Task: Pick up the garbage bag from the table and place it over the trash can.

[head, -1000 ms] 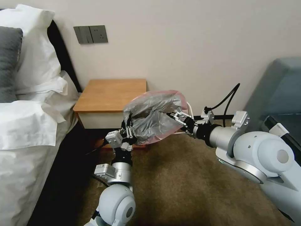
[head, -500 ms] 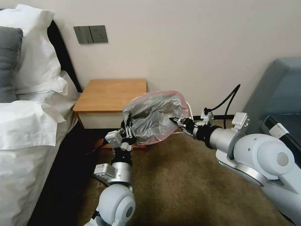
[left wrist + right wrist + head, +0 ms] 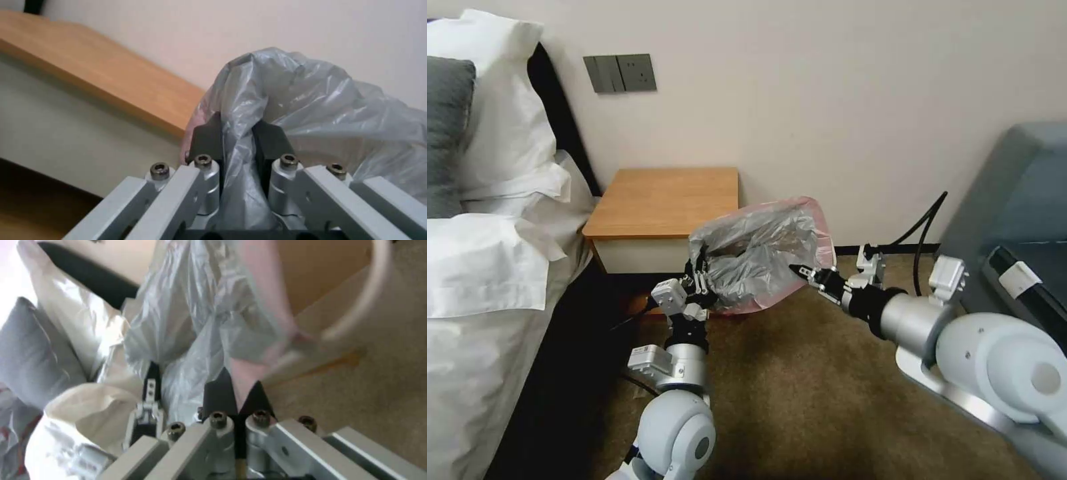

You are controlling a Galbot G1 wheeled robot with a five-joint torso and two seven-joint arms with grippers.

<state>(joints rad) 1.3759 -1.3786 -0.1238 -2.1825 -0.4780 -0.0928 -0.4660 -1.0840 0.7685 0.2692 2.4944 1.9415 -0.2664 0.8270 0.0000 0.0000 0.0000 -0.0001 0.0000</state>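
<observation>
Both pincers pinch the bag: left pincer on one edge, right pincer on the pink edge opposite, stretched between them beside the desk. The thin plastic may slip out or tear if they pull apart.

I see the garbage bag, crinkly grey with a pink edge, spread open beside the table. It seems to hang between my grippers.

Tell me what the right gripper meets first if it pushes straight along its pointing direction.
Probably the crinkly translucent grey garbage bag it already pinches: the right gripper points into it, toward the left gripper. Depth is unclear.
</observation>
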